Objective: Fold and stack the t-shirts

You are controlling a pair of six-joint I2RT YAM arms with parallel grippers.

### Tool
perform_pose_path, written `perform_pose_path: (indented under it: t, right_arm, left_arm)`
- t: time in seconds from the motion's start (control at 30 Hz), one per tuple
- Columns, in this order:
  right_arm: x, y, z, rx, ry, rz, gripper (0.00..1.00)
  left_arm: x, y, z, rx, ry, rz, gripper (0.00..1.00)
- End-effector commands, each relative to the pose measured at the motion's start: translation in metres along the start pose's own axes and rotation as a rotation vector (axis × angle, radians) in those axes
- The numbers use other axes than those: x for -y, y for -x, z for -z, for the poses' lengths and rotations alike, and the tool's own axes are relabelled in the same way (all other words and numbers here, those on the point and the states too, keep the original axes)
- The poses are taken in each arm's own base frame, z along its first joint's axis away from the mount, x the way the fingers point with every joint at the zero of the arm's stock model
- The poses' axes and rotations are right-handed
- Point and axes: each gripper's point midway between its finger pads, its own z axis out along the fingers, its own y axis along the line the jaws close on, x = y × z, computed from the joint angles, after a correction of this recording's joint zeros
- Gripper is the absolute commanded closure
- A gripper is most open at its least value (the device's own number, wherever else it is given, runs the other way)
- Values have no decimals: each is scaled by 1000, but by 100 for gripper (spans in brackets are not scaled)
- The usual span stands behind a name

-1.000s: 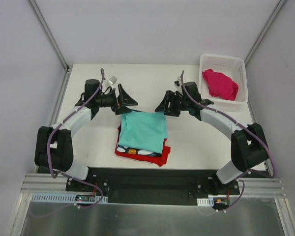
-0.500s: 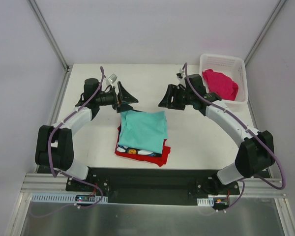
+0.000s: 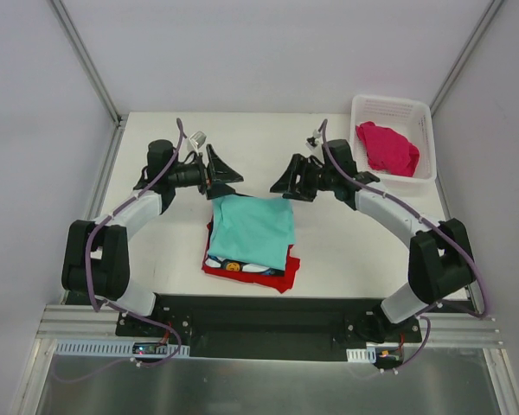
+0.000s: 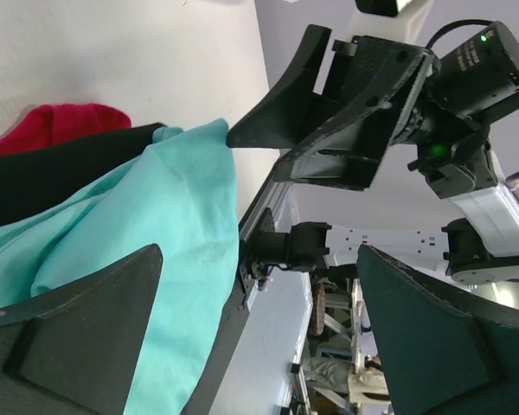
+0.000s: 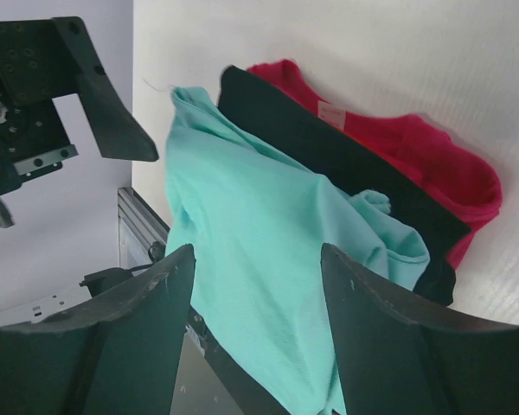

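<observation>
Folded teal shirt (image 3: 251, 229) atop a stack at mid-worktop (image 3: 346, 242), over a black shirt (image 3: 238, 264) with a printed patch and a red shirt (image 3: 281, 278) at the bottom, with edges of both visible at the near side. Pink shirt (image 3: 387, 149) crumpled in the basket (image 3: 424, 121) at the far right corner, not yet folded. Left jaws spread wide and empty, just beyond the stack's far left corner; right jaws spread too, pinching nothing, just beyond the far right corner. No contact with the cloth apparent in either wrist view. Probable step: lining up to grip the teal shirt. For a clean grip, keep both jaws spread and bring them down to the far edge, never across the top layer, to avoid snagging the hem and dragging the fold loose. Later, send the right arm (image 3: 389, 212), nearer the basket, for the pink shirt, gripping high on the heap.
</observation>
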Motion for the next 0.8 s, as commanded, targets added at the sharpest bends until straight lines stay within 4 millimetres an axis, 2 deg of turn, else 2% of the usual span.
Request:
perform_pose_path:
  t: [0.0,0.2,0.43,0.6,0.77]
  right_arm:
    - [2,-9,-12,-5,69,-52,37]
    - [37,-27,-26,-41,18,-92,37]
    - [44,-26,-24,-44,-28,-37,37]
    - [52,-25,-21,-56,-69,-10,37]
    - [66,-29,-17,-85,-127,28,37]
  left_arm:
    - [-7,-8,1,-18,-24,-5,5]
    - [-32,-15,0,-19,12,47,5]
    - [-57,-21,9,-15,104,79,6]
    - [-53,-15,17,-4,122,29,6]
    - [-57,-15,26,9,140,28,6]
